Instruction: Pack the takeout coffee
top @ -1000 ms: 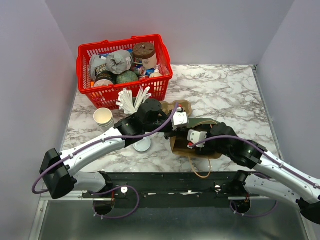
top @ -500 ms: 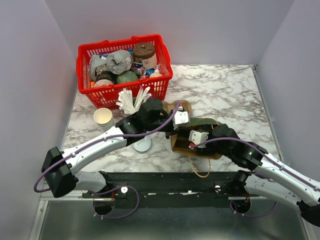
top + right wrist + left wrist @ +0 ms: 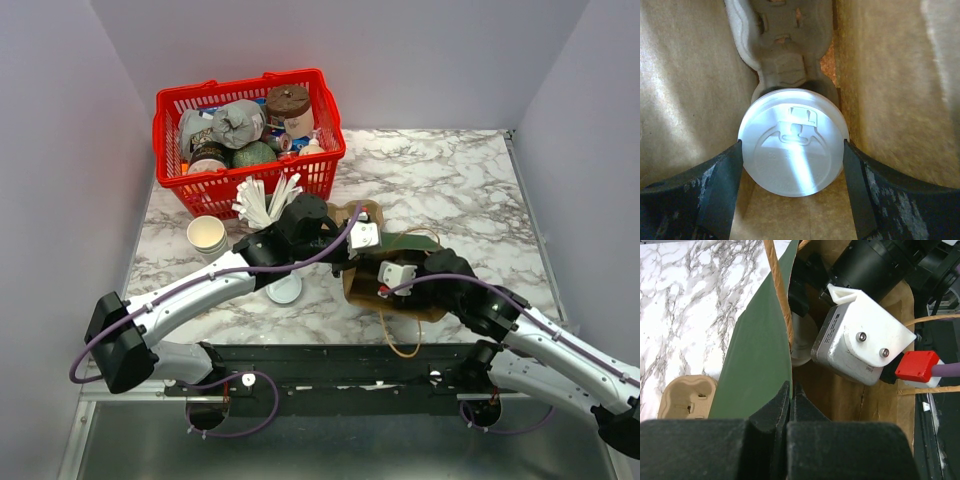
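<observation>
The takeout coffee shows in the right wrist view as a round white lid (image 3: 794, 142) deep inside a paper bag with brown inner walls (image 3: 685, 90). My right gripper (image 3: 792, 152) is shut on it, one dark finger (image 3: 722, 185) pressed against each side of the lid. From above, the bag (image 3: 405, 298) stands upright with the right wrist reaching into its mouth, and the cup is hidden there. My left gripper (image 3: 791, 392) is shut on the green edge of the bag (image 3: 760, 355); from above this gripper (image 3: 345, 250) sits at the bag's mouth.
A red basket (image 3: 322, 95) full of groceries stands at the back left. A stack of lidless paper cups (image 3: 207, 235), a loose white lid (image 3: 285, 291) and white stirrers (image 3: 265, 200) lie near the left arm. A pulp cup carrier (image 3: 366, 212) sits behind the bag, another (image 3: 780, 45) inside it.
My left gripper has closed onto the bag's green edge. The right arm, with the cup, has shifted slightly inside the bag.
</observation>
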### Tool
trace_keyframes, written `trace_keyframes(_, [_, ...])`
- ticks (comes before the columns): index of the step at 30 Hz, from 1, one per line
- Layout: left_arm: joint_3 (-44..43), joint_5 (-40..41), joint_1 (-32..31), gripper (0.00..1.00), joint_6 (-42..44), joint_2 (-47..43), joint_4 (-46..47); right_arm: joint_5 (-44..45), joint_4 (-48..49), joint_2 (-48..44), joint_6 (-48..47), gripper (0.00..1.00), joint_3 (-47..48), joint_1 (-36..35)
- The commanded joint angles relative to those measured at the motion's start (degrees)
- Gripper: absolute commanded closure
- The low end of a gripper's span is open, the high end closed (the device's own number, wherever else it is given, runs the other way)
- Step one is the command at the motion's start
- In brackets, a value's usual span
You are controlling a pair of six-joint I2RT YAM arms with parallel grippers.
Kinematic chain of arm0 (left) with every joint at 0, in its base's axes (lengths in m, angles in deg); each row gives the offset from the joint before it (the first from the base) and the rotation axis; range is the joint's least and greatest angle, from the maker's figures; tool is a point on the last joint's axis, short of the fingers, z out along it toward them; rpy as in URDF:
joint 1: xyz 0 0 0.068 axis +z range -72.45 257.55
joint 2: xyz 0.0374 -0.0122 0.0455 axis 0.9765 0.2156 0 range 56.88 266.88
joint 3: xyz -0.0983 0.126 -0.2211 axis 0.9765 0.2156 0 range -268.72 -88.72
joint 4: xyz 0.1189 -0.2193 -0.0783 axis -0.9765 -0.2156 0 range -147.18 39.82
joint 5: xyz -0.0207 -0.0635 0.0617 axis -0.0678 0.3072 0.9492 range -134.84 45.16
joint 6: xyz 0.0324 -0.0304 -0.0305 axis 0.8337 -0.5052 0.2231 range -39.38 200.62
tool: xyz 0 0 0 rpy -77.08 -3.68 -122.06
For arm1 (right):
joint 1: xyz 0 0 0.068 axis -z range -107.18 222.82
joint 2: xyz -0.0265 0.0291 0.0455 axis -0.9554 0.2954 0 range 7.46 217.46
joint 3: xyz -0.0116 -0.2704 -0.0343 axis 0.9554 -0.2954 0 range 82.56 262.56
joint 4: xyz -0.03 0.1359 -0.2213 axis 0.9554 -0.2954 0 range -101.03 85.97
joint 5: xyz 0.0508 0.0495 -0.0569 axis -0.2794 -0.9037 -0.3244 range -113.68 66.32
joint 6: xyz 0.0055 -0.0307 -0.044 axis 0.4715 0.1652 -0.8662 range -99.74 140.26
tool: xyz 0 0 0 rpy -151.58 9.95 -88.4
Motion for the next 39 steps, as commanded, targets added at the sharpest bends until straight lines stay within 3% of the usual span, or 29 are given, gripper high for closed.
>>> trace_keyframes(1, [-2.0, -4.7, 0.1, 0.98, 0.5, 0.6, 0.7, -0.9, 2.2, 0.5, -1.6, 0.99, -2.2, 1.2])
trace_keyframes(39, [-2.2, -6.6, 1.5, 0.99, -2.7, 1.5, 2.7, -5.4, 2.0, 12.5, -2.3, 0.96, 0.8, 8.7])
